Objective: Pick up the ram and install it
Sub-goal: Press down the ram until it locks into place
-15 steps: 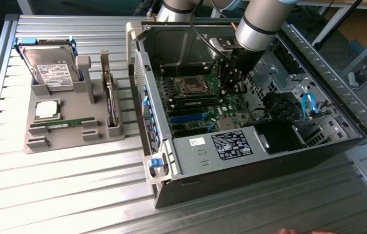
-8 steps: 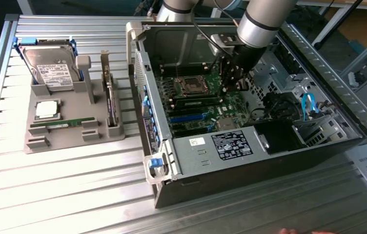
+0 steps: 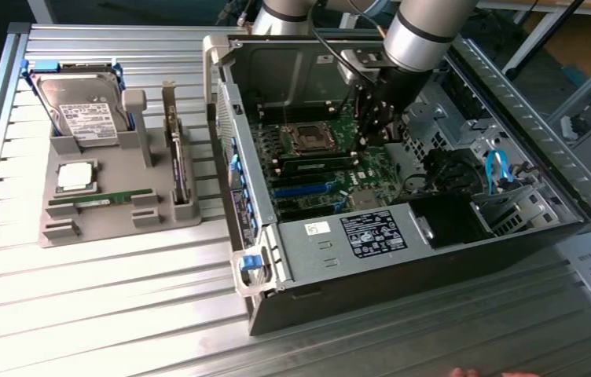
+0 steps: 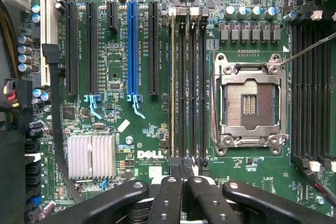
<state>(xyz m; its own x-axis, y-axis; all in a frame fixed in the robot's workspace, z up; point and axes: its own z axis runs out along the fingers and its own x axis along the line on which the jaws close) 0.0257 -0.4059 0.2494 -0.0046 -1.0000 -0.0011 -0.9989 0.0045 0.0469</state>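
Right now the robot's jaws are pressed together, hanging low over the memory slots inside the open computer case. One ram stick seems to sit in the slot beside the empty silver chip socket, though it is hard to be sure. Pushing straight down, evenly, would seat it best. Another thin green stick lies in the grey holder on the ribbed metal desk.

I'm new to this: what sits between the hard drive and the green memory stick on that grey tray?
The square silver processor chip, seen in the exterior view.
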